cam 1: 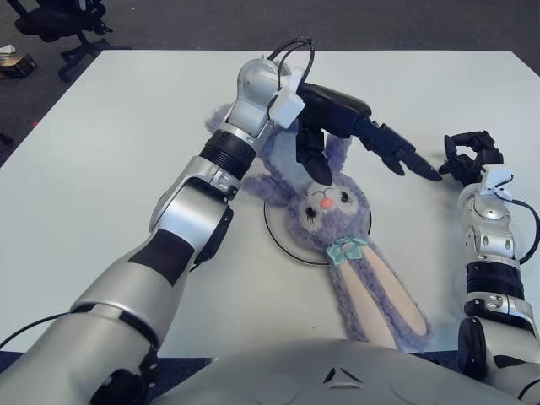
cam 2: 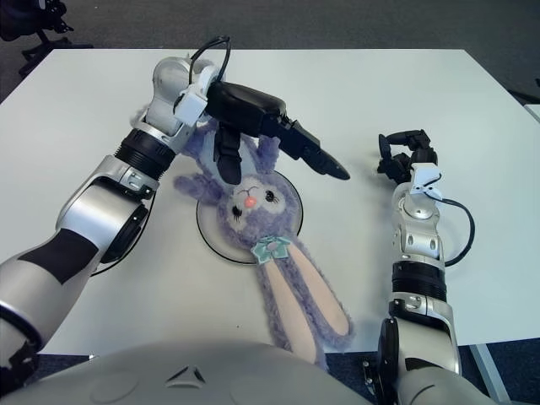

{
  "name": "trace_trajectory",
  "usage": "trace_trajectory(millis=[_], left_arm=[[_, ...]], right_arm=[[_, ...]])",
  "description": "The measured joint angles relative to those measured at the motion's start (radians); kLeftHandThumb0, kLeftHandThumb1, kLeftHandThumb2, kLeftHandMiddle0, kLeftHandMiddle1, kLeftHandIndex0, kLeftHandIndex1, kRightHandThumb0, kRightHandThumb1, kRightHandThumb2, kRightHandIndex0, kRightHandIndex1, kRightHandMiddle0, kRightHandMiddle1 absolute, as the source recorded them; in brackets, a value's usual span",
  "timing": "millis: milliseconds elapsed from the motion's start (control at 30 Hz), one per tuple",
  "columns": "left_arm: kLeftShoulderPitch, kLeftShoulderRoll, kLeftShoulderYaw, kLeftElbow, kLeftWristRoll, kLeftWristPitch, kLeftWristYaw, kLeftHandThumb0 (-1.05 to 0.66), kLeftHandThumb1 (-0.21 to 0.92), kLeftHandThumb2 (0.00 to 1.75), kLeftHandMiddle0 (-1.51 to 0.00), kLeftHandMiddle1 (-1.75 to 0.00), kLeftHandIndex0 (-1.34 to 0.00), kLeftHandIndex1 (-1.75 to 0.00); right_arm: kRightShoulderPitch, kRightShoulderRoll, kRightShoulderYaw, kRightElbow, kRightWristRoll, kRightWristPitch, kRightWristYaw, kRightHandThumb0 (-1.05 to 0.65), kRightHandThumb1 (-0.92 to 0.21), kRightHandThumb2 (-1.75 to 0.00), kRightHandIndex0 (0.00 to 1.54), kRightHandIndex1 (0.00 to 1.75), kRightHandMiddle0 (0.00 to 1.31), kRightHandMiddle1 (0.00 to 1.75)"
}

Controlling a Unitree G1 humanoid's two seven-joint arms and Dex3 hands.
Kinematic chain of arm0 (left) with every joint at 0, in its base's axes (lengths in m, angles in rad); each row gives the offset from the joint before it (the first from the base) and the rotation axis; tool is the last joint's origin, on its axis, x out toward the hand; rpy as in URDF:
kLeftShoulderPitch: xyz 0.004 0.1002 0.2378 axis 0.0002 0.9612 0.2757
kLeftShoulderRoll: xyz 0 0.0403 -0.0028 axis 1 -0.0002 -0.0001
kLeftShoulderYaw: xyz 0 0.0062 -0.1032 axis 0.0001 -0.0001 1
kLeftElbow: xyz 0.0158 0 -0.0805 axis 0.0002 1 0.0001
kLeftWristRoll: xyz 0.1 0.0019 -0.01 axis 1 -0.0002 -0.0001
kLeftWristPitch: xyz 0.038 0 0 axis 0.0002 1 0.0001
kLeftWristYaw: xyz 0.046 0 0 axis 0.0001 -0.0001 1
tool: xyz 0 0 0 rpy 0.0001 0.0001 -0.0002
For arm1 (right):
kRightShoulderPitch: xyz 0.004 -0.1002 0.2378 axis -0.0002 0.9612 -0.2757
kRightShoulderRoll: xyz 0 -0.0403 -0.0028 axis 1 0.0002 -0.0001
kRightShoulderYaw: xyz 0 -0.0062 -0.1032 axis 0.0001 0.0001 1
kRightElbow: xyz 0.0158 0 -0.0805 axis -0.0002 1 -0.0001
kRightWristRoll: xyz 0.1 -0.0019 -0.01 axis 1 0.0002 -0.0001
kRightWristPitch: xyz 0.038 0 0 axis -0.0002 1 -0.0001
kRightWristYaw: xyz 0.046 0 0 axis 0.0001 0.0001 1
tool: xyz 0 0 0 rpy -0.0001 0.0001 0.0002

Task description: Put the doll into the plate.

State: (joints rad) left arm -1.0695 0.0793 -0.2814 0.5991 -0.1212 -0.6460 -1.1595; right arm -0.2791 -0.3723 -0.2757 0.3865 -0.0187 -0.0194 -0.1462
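— Where is the doll [cam 1: 333, 215]?
— Its head lies on the plate [cam 1: 283, 232], ears reaching toward the surface [cam 1: 101, 152] edge.
— And the hands?
— Left hand [cam 1: 342, 118] above it, fingers spread, holding nothing — right hand [cam 1: 467, 154] curled, well apart.

doll [cam 1: 333, 215]: purple plush rabbit, pink inner ears, teal bow | lying face up, head on plate, ears trailing near-right onto table | plate [cam 1: 287, 240]: white, round, table centre, mostly covered
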Motion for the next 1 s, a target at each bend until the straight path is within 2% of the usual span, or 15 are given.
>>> trace_trajectory(millis=[133, 233, 400, 567, 833, 1000], left_arm=[[-0.002, 0.011, 0.007, -0.001, 0.011, 0.005, 0.03, -0.95, 0.92, 0.88, -0.57, 0.0, -0.25, -0.01], [-0.022, 0.011, 0.051, 0.066, 0.019, -0.035, 0.108, -0.93, 0.92, 0.89, -0.51, 0.0, -0.24, -0.01], [-0.069, 0.035, 0.105, 0.124, 0.051, -0.075, 0.23, -0.93, 0.92, 0.88, -0.5, -0.02, -0.25, -0.03], [-0.102, 0.042, 0.113, 0.145, 0.055, -0.097, 0.264, -0.91, 0.92, 0.92, -0.53, -0.03, -0.28, -0.04], [-0.151, 0.055, 0.152, 0.138, 0.038, 0.211, 0.314, -0.85, 0.92, 0.97, -0.6, -0.03, -0.36, -0.06], [-0.176, 0.048, 0.226, 0.149, -0.078, 0.299, 0.265, -0.8, 0.92, 0.9, -0.61, -0.02, -0.4, -0.07]], right_arm=[[-0.003, -0.005, -0.002, 0.013, 0.0, -0.01, 0.001, -0.35, -0.92, -0.4, 0.69, 1.65, 0.32, 1.61], [-0.007, -0.005, -0.012, 0.007, 0.029, 0.016, 0.03, -0.35, -0.92, -0.4, 0.69, 1.65, 0.33, 1.61], [-0.005, -0.006, -0.02, -0.002, 0.046, 0.03, 0.048, -0.35, -0.92, -0.4, 0.68, 1.66, 0.33, 1.61], [-0.004, -0.006, -0.026, -0.005, 0.046, 0.039, 0.051, -0.35, -0.92, -0.4, 0.68, 1.67, 0.33, 1.61], [-0.003, -0.005, -0.028, -0.007, 0.046, 0.035, 0.054, -0.35, -0.92, -0.4, 0.69, 1.7, 0.32, 1.62], [0.0, -0.005, -0.029, -0.008, 0.045, 0.034, 0.053, -0.35, -0.92, -0.41, 0.69, 1.72, 0.32, 1.62]])
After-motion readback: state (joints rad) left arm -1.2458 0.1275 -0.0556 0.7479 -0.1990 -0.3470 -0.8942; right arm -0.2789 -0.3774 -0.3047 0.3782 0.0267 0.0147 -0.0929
